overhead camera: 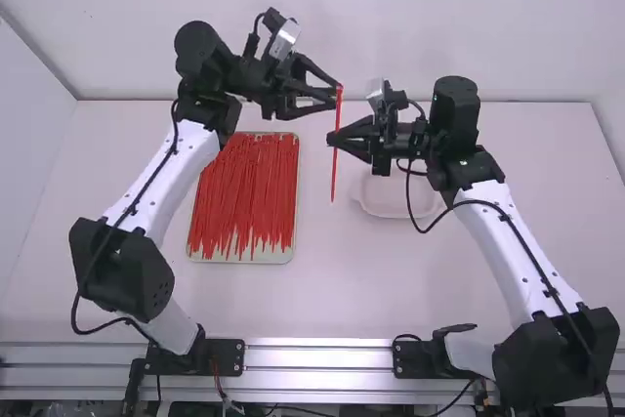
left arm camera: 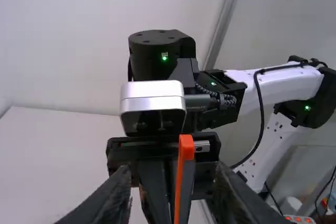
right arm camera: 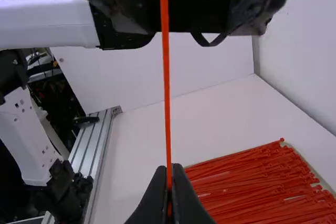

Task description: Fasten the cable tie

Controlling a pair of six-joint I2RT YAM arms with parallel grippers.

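Cable tie (overhead camera: 333, 175): hanging straight above the middle of the bench (overhead camera: 107, 153), toward its far edge; left gripper (overhead camera: 339, 92) closing on its top end, right gripper (overhead camera: 335, 139) clamping its midsection; tail not yet looping into the head, so apparently the whole fastening is still waiting.

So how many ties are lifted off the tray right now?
1. A single cable tie hangs upright in the air, its top end between the left gripper's open fingers and the right gripper pinching it lower down. The other ties lie heaped on the tray.
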